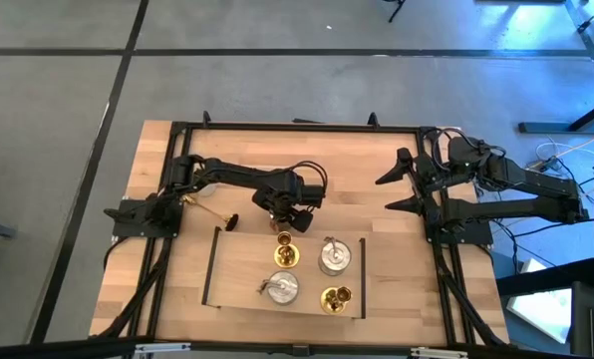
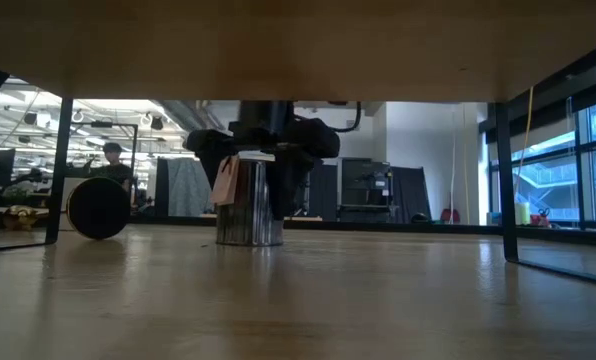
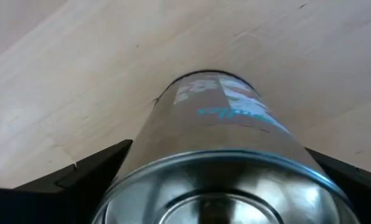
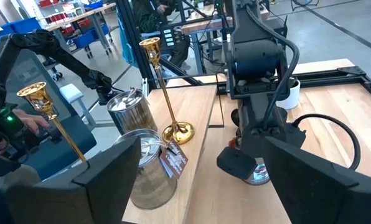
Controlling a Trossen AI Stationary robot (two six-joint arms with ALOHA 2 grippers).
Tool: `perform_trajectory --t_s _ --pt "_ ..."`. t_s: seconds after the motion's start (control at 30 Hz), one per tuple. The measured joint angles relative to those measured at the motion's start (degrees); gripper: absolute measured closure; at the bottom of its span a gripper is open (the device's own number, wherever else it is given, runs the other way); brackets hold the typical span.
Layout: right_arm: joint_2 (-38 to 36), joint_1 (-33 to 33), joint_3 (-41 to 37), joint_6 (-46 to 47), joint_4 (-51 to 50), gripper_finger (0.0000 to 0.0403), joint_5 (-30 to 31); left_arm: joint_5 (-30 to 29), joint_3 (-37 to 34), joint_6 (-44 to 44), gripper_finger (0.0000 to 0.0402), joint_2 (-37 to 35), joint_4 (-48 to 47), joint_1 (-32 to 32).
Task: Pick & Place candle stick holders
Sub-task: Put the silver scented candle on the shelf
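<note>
The left gripper [image 1: 277,213] stands with fingers open around a silver holder [image 3: 223,155], probably to grasp it; the right gripper [image 1: 397,189] waits open.

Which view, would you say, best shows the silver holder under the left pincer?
Low view: the silver holder stands side-on, upright beneath the left pincer. Left wrist view crops it; right wrist view glimpses its base; high view hides it.

Three squat silver-grey candle stick holders [image 1: 334,256] [image 1: 280,288] [image 2: 248,215], three gold holders [image 1: 285,251] [image 1: 337,297] [image 1: 209,210] (one lying flat), two arms
</note>
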Motion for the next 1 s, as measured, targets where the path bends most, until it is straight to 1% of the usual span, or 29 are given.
perform_trajectory --t_s 0.17,0.43,0.57,0.73,1.0 --pt "0.0 0.0 0.0 0.0 -0.1 0.0065 0.0 0.1 0.0 0.0 0.0002 0.8 0.5 0.1" --pt "0.0 0.0 0.0 0.0 -0.3 0.0065 0.0 2.2 0.0 0.0 0.0004 1.7 1.0 0.1" --pt "0.0 0.0 0.0 0.0 -0.3 0.0065 0.0 2.7 0.0 -0.4 0.0016 2.2 0.6 0.1" --pt "0.0 0.0 0.0 0.0 -0.3 0.0065 0.0 1.8 0.0 -1.7 0.0045 2.1 0.3 0.1" --pt "0.0 0.0 0.0 0.0 -0.4 0.0065 0.0 2.2 0.0 -1.6 0.0046 2.0 -0.3 0.9"
